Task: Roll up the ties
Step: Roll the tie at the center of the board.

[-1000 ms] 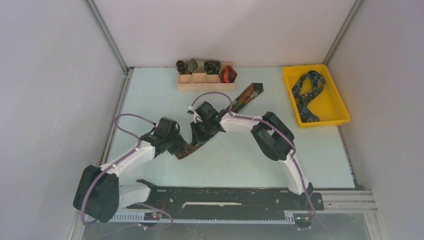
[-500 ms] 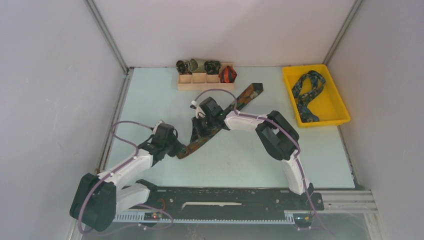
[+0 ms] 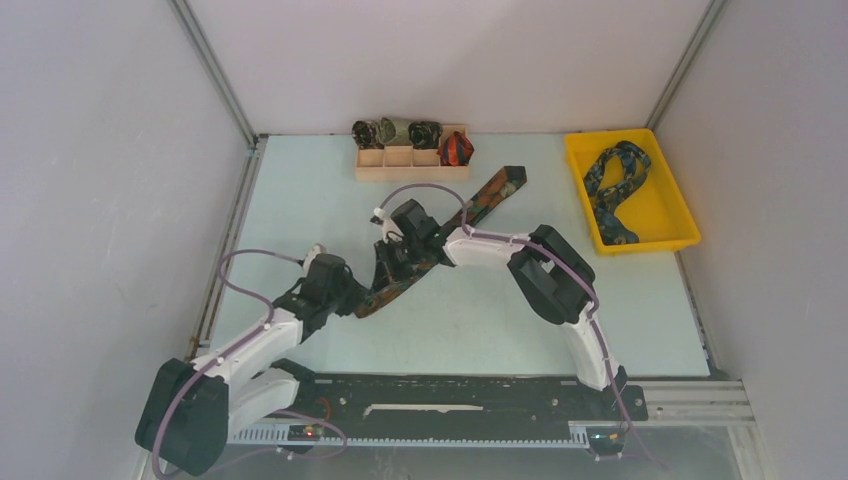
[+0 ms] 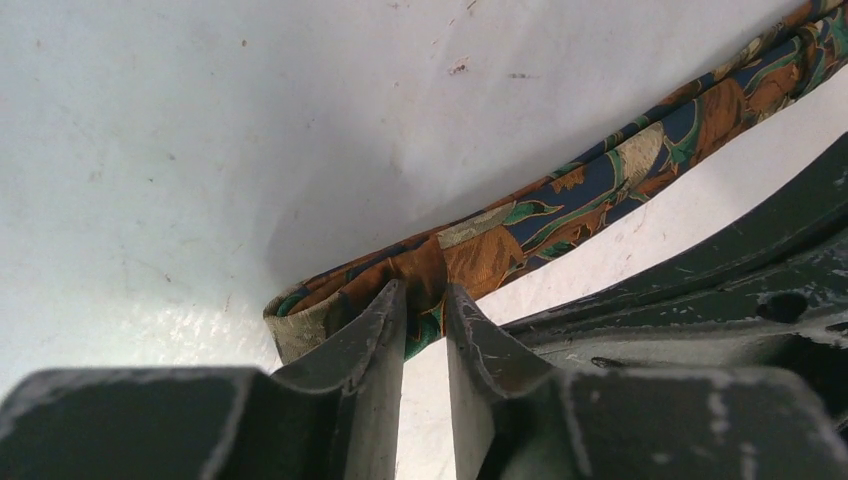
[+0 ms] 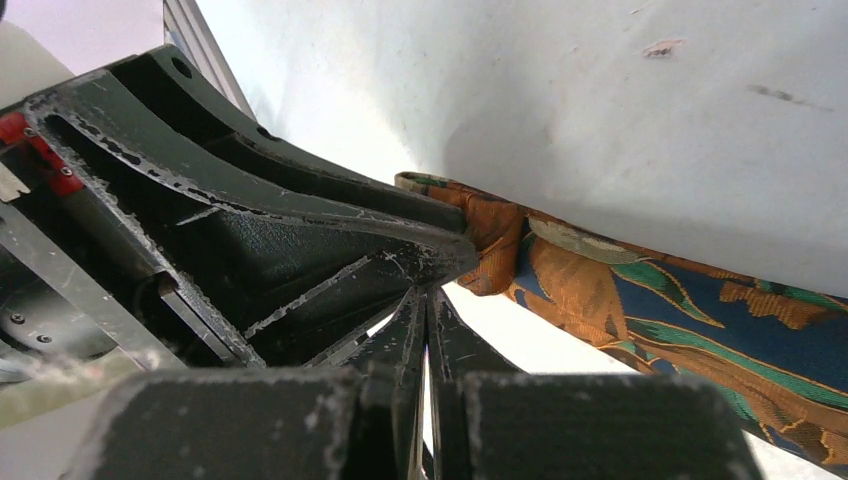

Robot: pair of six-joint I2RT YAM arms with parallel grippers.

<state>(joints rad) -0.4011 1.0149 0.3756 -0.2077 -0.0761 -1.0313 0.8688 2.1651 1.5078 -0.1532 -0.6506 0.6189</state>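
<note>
The left gripper has its jaws a narrow slit apart at the folded end of the brown-orange tie; whether they pinch it cannot be told. The right gripper is clenched on nothing, just beside that fold. The tie runs diagonally across the table toward a box of rolled ties. A navy tie lies in the yellow tray.

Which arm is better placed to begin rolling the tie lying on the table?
Left, probably. The left end effector straddles the folded end of the brown-orange tie; the right end effector is shut, holding no fabric.
</note>
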